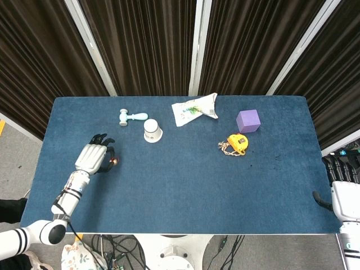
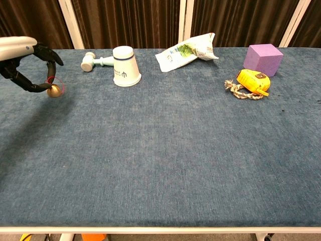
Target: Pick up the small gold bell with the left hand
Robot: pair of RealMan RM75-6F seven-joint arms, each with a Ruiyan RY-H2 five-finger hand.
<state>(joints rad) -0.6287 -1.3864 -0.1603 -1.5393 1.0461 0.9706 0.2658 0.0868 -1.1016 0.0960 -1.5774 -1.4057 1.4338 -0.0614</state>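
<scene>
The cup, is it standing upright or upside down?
Upside down. The cup rests on its wide mouth on the table, narrow base on top.

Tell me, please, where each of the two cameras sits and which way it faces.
Head view: high above the near edge, looking steeply down on the whole table; shows the left hand and forearm, and the right hand off the table's right end.
Chest view: above the near edge, looking slantwise down across the table toward the curtains; shows only the left hand at far left.
Shared: the left hand pinching the bell, the cup, hammer, bag, purple cube and tape measure.
</scene>
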